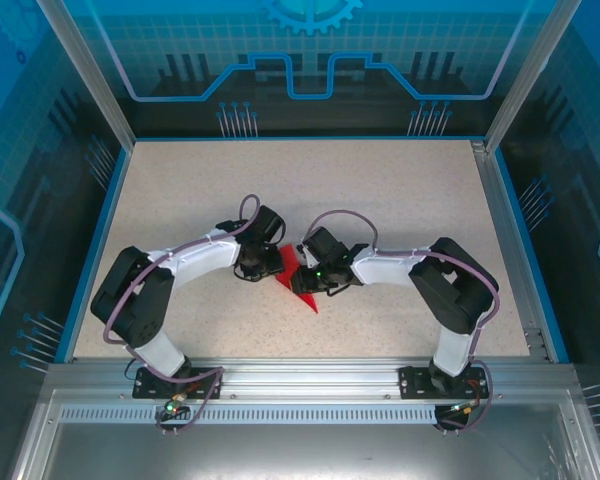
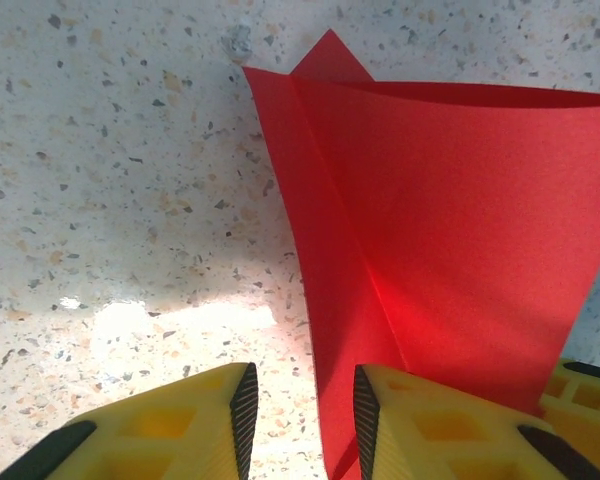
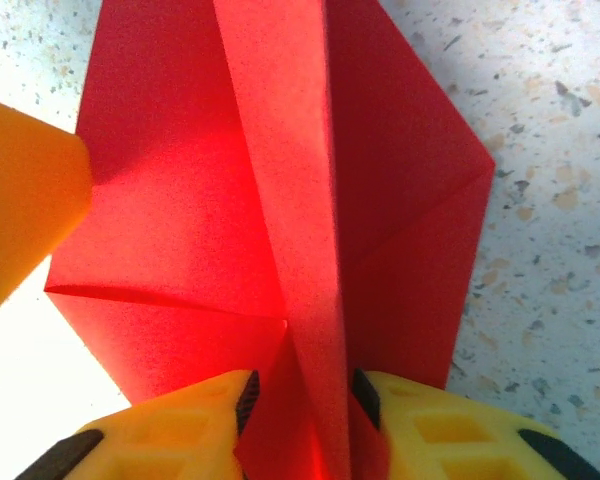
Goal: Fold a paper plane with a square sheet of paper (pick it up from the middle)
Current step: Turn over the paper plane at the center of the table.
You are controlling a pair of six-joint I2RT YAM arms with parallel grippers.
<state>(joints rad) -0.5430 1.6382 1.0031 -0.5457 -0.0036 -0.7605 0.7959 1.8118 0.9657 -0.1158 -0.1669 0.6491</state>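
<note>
Top external view: the part-folded red paper [image 1: 289,265] lies at the middle of the tabletop [image 1: 400,190], caught between the left gripper [image 1: 263,262] and the right gripper [image 1: 308,278], which stand nearly nose to nose. In the right wrist view the right gripper is part closed around the raised centre ridge, its pads [image 3: 248,395] not yet pressed to both sides of it. The left gripper is part open, with only a loose side edge of the paper in its gap and nothing pinched. The main risk is a skewed crease: a squeeze off the centre line would probably set the ridge crooked, and a pull by one arm could drag the thin sheet or tear it at the fold. The two grippers are close enough that a small sideways move might knock them together. Room is ample elsewhere, with bare tabletop on the far side and both flanks, well clear of the blue rim [image 1: 97,235].
</note>
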